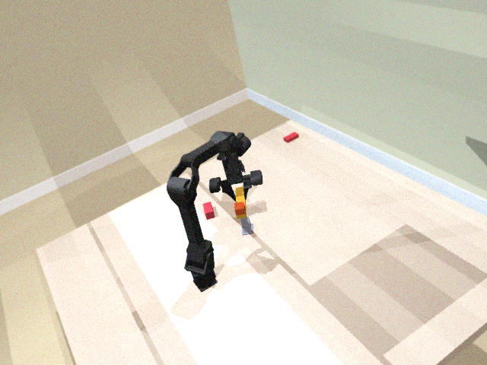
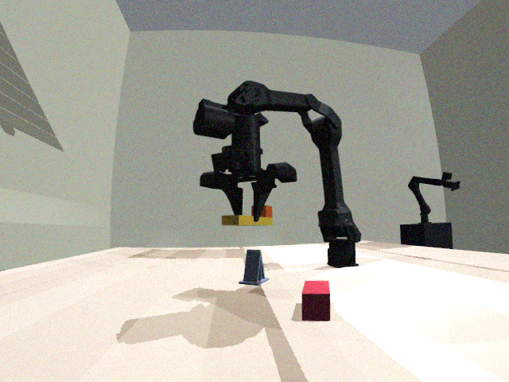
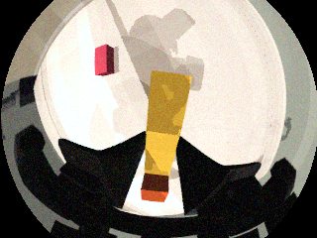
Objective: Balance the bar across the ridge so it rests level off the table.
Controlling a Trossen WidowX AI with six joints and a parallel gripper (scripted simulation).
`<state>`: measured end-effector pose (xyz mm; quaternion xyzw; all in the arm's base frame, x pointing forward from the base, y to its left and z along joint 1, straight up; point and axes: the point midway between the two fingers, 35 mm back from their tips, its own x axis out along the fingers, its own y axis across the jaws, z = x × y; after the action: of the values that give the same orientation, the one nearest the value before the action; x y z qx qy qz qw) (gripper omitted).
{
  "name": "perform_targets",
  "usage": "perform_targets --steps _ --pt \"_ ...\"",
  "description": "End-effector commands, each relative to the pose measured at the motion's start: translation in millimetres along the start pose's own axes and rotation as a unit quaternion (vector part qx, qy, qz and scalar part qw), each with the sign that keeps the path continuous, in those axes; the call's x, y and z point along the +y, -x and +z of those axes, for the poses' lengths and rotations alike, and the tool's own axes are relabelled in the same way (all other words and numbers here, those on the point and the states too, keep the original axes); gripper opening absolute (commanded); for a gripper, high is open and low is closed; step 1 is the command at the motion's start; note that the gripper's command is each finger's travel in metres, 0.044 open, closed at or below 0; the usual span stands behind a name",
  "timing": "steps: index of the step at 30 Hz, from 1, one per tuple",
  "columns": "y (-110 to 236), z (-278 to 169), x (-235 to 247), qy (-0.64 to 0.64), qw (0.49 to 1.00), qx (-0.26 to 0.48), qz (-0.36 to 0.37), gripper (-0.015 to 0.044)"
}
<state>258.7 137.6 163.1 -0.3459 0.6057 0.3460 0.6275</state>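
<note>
The gripper [image 2: 246,213] is clamped on the yellow bar [image 2: 246,220], carried level in the air seemingly above the blue ridge [image 2: 253,267]; lowering, balancing and release remain.

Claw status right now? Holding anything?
Claw: closed on the yellow bar, held level in the air above the ridge, not touching it.

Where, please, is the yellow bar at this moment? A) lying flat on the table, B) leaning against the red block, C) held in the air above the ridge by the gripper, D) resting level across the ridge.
C: in the exterior view the gripper is shut on the yellow bar, which hangs well above the blue ridge and touches nothing else.
</note>
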Motion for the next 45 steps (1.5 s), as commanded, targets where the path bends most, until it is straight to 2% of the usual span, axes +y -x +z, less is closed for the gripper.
perform_targets --steps 1,24,45 --pt "-3.8 1.8 0.5 -0.005 1.0 0.0 0.0 0.0" --pt "-41.1 2.2 -0.6 -0.01 1.0 0.0 0.0 0.0" --pt "-42.4 2.2 -0.9 -0.01 1.0 0.0 0.0 0.0"
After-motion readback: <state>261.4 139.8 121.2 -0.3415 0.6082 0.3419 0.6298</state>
